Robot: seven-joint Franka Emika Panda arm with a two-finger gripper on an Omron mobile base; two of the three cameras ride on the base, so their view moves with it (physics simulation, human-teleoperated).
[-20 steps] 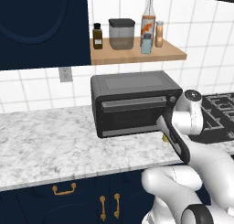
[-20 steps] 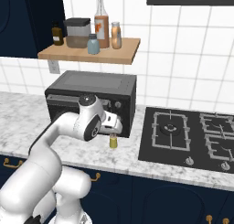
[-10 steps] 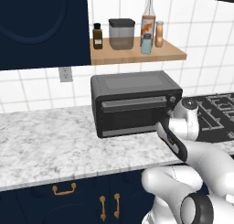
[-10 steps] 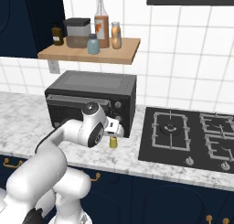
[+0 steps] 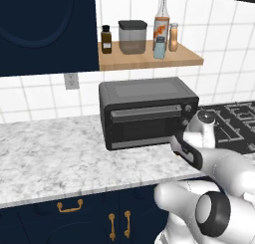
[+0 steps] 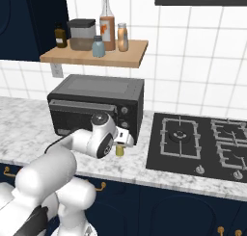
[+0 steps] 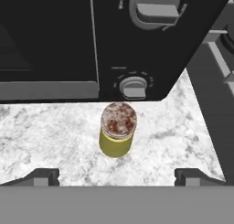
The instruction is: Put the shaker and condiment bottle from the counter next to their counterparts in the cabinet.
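Your gripper [image 7: 116,176] hangs over the bottle [image 7: 117,136] with its fingers spread wide.
The yellow-green bottle stands upright on the marble counter [image 7: 55,136], just in front of the toaster oven [image 7: 68,40] and below its knob, centred between your two fingertips [image 7: 43,176], neither of which touches it.

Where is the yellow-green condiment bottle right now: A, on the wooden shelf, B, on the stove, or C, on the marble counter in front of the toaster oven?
C: the condiment bottle stands upright on the counter just before the toaster oven, with the open end effector facing it.
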